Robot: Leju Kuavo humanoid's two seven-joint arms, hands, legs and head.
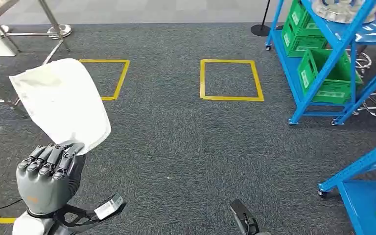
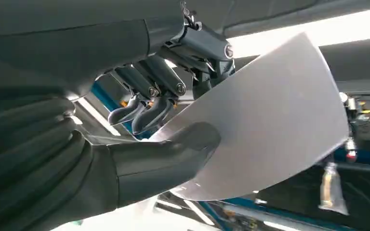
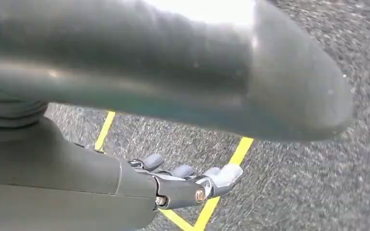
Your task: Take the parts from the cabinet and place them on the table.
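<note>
A white curved sheet part (image 1: 63, 100) stands up out of my left hand (image 1: 49, 171) at the lower left of the head view. In the left wrist view the thumb (image 2: 173, 154) presses the pale part (image 2: 274, 120) against the dark fingers (image 2: 149, 96) behind it. My right hand (image 3: 183, 185) hangs above the grey carpet with its fingers apart and nothing in it. The blue cabinet (image 1: 323, 58) stands at the right, with green crates (image 1: 323, 73) and a shiny metal part (image 1: 340, 10) on its shelves.
Two yellow tape squares (image 1: 230, 78) mark the grey carpet ahead. A metal-legged table (image 1: 10, 24) stands at the far left. A second blue rack (image 1: 367, 191) is at the lower right, and a black stanchion base (image 1: 260, 29) stands by the cabinet.
</note>
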